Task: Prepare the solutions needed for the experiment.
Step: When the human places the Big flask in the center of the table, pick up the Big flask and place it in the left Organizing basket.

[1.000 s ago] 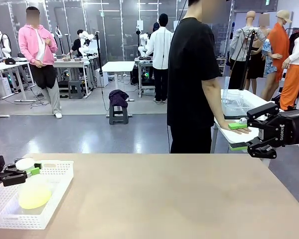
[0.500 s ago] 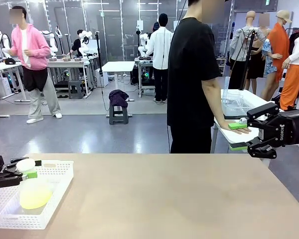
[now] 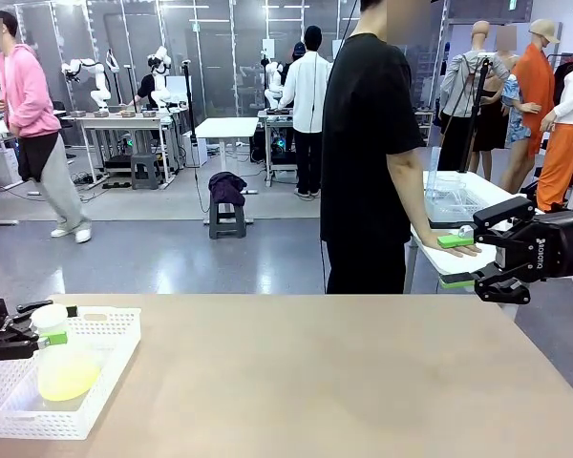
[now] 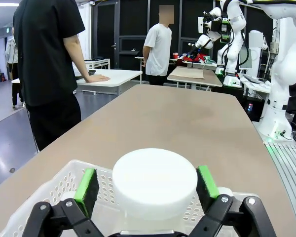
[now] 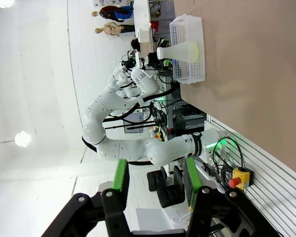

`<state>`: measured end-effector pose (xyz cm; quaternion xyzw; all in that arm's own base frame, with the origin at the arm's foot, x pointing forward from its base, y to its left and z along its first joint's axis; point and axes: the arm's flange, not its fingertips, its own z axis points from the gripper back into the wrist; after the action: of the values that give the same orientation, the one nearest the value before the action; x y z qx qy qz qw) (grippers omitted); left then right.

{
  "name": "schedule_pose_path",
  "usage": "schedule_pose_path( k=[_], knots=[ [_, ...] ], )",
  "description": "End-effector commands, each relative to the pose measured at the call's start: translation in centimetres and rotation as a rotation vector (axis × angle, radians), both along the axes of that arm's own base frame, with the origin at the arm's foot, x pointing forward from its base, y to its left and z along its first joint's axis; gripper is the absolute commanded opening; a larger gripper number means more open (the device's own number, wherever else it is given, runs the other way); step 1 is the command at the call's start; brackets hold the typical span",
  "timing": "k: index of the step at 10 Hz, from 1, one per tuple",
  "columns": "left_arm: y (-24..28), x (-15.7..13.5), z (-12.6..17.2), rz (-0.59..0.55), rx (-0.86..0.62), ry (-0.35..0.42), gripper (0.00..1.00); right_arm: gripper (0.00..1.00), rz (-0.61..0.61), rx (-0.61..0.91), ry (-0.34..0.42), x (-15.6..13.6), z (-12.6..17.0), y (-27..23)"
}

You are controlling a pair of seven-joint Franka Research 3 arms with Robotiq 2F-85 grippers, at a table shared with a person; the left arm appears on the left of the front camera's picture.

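Front view: we take the white basket (image 3: 100,355) at the table's left end as our landmark. Inside it stands the flask (image 3: 59,361), its capped neck up and the solutions (image 3: 65,376) showing pale yellow-green in its belly. The left gripper (image 3: 40,327) sits at the basket's far-left side, level with the flask's neck; a second ago its pads pinched the neck, and now they stand apart on either side of it. We read this as a release: the flask is delivered into the basket and upright on its own. Well apart from the basket, off the table's far right corner, the right gripper (image 3: 466,256) hangs half-spread and empty, near a person's hand (image 3: 456,249) resting on a side table. Left wrist view: the white cap (image 4: 154,181) lies between the green pads (image 4: 86,183), with a clear gap only at its left. Right wrist view: the right gripper (image 5: 154,180) has its fingers apart on nothing; the basket (image 5: 193,69) and flask (image 5: 179,51) appear far off.
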<state>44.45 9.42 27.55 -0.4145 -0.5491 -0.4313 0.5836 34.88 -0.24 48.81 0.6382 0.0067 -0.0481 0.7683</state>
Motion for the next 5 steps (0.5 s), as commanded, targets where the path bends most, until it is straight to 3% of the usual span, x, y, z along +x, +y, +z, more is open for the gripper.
schedule_pose_path(
  k=[1,5],
  knots=[
    [-0.08,0.05,0.05,0.000,-0.003,-0.003,1.00,0.57,-0.003,0.014,-0.019,-0.11,0.06,0.16],
    [-0.08,0.05,0.05,0.000,-0.003,-0.003,1.00,0.57,-0.003,0.014,-0.019,-0.11,0.06,0.16]
  ],
)
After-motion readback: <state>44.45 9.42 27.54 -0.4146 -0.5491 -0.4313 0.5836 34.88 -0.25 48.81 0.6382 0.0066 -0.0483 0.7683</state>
